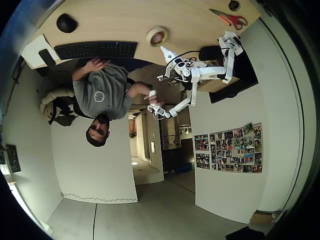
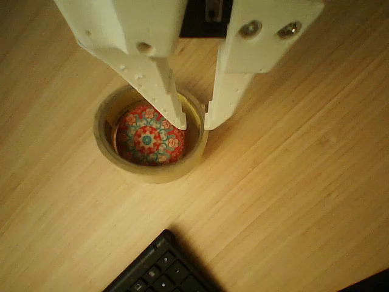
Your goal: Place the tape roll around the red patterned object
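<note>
The pale cream tape roll [image 2: 152, 173] lies flat on the wooden table [image 2: 292, 182], ringed around the red patterned object [image 2: 148, 137], a dome with a red, teal and cream floral pattern. My white gripper [image 2: 195, 123] comes down over the ring's right wall. One finger [image 2: 164, 91] is inside the ring next to the dome and the other finger [image 2: 228, 91] is outside, both close against the wall. In the overhead view the tape roll [image 1: 150, 36] with the red object [image 1: 158, 37] inside sits mid-table, and the gripper [image 1: 163, 49] is right beside it.
A black keyboard [image 1: 95, 50] lies left of the ring in the overhead view, and its corner [image 2: 161, 271] shows in the wrist view. A black mouse [image 1: 66, 23] sits far left and red-handled scissors [image 1: 229, 18] far right. A person [image 1: 100, 95] sits at the table's edge.
</note>
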`<state>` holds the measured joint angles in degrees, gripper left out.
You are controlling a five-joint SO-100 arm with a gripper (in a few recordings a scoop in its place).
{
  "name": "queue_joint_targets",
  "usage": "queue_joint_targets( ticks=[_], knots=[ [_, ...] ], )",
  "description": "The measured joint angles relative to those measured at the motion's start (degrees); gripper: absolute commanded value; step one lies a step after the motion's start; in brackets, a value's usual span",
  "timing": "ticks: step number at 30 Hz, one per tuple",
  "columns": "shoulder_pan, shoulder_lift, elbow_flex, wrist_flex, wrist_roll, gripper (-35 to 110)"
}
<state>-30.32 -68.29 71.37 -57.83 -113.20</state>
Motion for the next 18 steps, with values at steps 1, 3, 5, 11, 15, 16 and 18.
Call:
queue_joint_targets(
  ticks=[1,3,5,11,15,16,18],
  knots=[
    [0.0,0.0,0.0,0.0,0.0,11],
    [0.1,0.0,0.0,0.0,0.0,13],
    [0.2,0.0,0.0,0.0,0.0,14],
    [0.3,1.0,-2.5,-1.9,0.1,19],
    [0.3,2.0,-7.3,-7.4,1.0,25],
    [0.5,2.6,-9.1,-9.2,1.8,27],
    [1.1,2.9,-12.6,-13.5,3.3,28]
  ],
)
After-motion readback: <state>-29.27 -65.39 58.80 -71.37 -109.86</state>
